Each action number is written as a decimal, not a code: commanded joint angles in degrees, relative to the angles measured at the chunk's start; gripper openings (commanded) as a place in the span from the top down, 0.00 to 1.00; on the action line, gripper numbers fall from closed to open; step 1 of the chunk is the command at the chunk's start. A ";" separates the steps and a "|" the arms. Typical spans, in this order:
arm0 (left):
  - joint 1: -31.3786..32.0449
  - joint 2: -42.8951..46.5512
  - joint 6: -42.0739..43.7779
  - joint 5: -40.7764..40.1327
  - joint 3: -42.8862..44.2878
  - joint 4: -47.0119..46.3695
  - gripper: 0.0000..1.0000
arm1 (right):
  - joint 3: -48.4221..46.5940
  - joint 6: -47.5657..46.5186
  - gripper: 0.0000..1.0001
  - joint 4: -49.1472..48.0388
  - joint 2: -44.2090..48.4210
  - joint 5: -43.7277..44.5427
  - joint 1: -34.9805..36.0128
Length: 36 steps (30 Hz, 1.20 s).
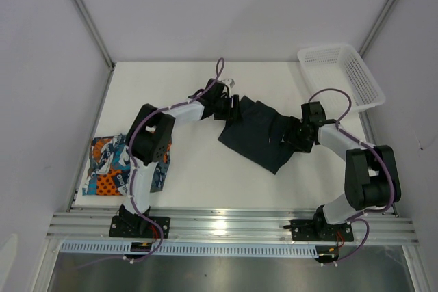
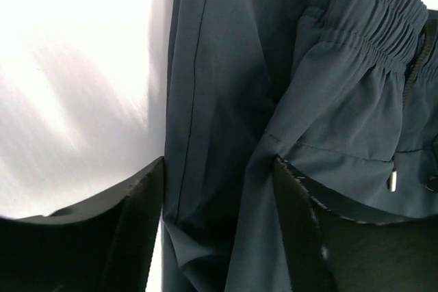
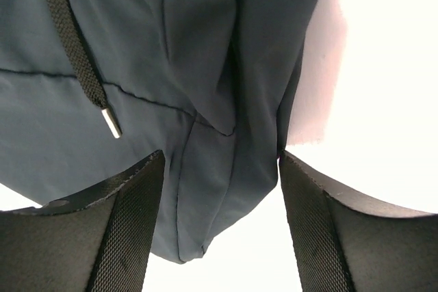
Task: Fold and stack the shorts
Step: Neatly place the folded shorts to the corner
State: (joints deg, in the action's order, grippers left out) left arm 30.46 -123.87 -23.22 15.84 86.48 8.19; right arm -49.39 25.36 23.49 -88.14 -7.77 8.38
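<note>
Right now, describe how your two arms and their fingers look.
Both the left arm and right arm have white links with bulky black joint housings, each trailed by a looping purple cable. The fingers are matt black wedges with a fine cross-hatched texture. No markings show.

Close view from the wrist camera. Plain dark navy-teal fabric shorts point(image 2: 233, 87) fill the middle and right, lying in soft folds on a bright white table surface point(image 2: 75, 87) that shows on the left. A gathered elastic waistband point(image 2: 369, 11) runs across the upper right, with a black drawstring point(image 2: 417, 66) at the right edge and a small silver metal cord tip point(image 2: 393, 181) below it. At the bottom, the left gripper point(image 2: 219, 162) has its two black fingers point(image 2: 137, 223) spread apart, a fold of the shorts between them.
</note>
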 commanded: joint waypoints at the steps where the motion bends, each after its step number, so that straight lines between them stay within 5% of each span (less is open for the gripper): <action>1: -0.31 -1.02 -0.86 1.74 0.45 -0.71 0.36 | 0.60 2.49 0.30 -1.07 0.96 2.06 -0.30; 5: -0.31 -0.49 -1.38 1.92 -1.13 -1.77 0.42 | 2.10 3.90 0.36 -4.05 -1.33 1.53 -0.38; 10: -0.22 -0.05 -1.65 2.44 -2.71 -2.82 0.56 | 1.31 4.34 0.57 -6.25 -4.23 0.56 -0.03; 14: -0.22 0.47 -2.00 3.15 -3.77 -3.88 0.73 | 0.17 4.43 0.66 -6.70 -4.50 1.09 1.37; 20: -0.14 1.88 -2.44 3.42 -5.53 -4.93 1.00 | -2.82 4.08 0.95 -5.91 -6.25 2.32 3.39; 29: -0.92 8.55 -0.77 -0.72 -4.92 1.12 1.00 | -7.39 4.43 1.00 -3.36 -4.76 6.45 8.05; 31: -1.28 8.74 -0.68 -0.54 -4.13 2.70 0.95 | -8.18 4.17 1.00 -2.57 -4.76 6.89 8.49; 35: -2.77 9.53 -2.61 0.77 -6.66 0.63 0.38 | -8.53 3.12 1.00 -2.48 -6.34 6.80 8.32; 36: -3.73 10.22 -3.23 1.56 -8.50 -0.79 0.32 | -8.53 2.76 1.00 -2.57 -6.61 6.54 8.23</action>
State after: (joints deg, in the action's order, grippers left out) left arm 28.82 -117.71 -24.88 16.40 80.51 9.37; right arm -55.92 29.65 20.34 -94.17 -2.26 16.80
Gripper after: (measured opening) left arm 0.616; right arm 0.015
